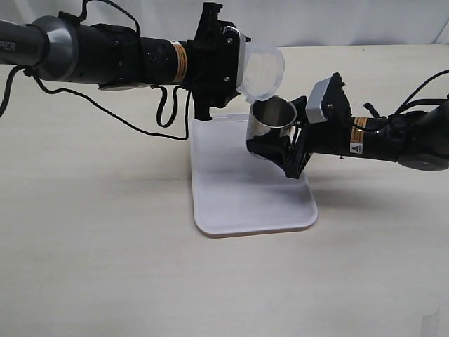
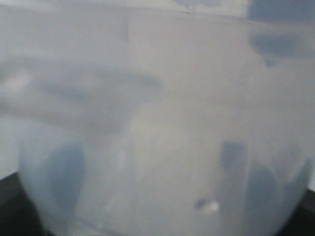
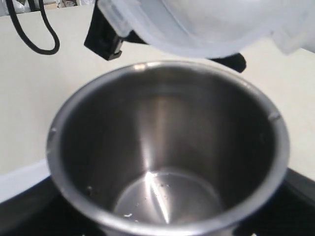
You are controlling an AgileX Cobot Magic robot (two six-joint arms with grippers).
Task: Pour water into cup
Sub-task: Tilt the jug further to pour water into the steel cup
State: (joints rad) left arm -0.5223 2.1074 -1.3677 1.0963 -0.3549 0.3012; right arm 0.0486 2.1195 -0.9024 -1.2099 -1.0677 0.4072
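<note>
The steel cup (image 1: pixel 271 121) is held above the white tray (image 1: pixel 238 189) by my right gripper (image 1: pixel 275 146), which is shut on it and tilts it slightly. In the right wrist view the cup (image 3: pixel 167 147) fills the picture and a thin layer of clear water (image 3: pixel 170 196) glints at its bottom. My left gripper (image 1: pixel 235 67) is shut on a translucent plastic container (image 1: pixel 263 68), tipped on its side with its mouth just over the cup's rim. The container (image 3: pixel 206 22) hangs above the cup. It fills the left wrist view (image 2: pixel 157 128) and hides most of the fingers.
The white tray lies on a pale table (image 1: pixel 91 246). A black cable (image 1: pixel 165 116) loops down from the left arm beside the tray's far left corner. The right arm (image 1: pixel 393 140) reaches in from the right edge.
</note>
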